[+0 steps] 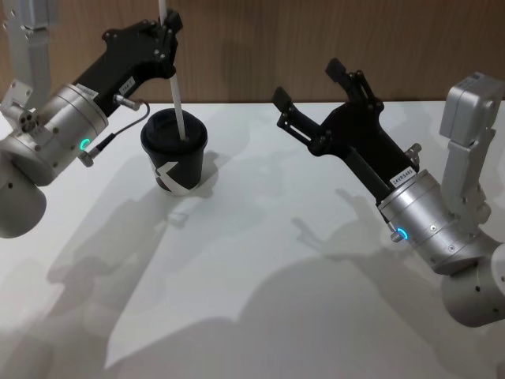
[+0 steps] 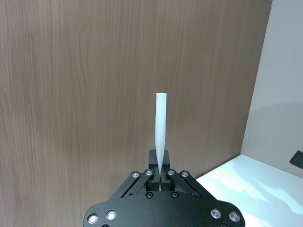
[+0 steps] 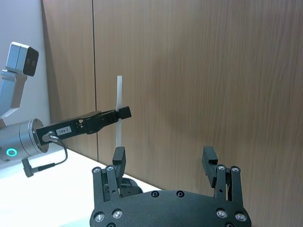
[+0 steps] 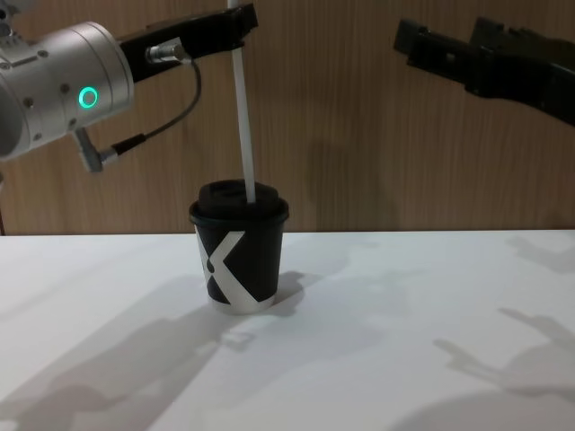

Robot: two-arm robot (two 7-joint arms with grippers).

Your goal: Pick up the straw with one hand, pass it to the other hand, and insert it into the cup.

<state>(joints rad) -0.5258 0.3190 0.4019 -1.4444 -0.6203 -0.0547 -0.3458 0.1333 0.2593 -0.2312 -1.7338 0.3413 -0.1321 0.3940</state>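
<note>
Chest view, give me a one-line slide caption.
Left gripper holds the straw upright, its lower end at the lid of the cup; right gripper open nearby.

Straw (image 4: 243,117): white, translucent. Cup (image 4: 239,260): black, white angular X mark, white base rim, black lid. Left gripper (image 1: 169,28): black, silver arm, green ring light, black cable. Right gripper (image 1: 312,91): black, silver arm, blue-green light. Table (image 4: 404,341): white. Wall (image 2: 94,94): brown wood grain.

Straw (image 4: 242,108) top is running off the frame edge; lower end is hiding inside cup (image 4: 238,260) lid.
</note>
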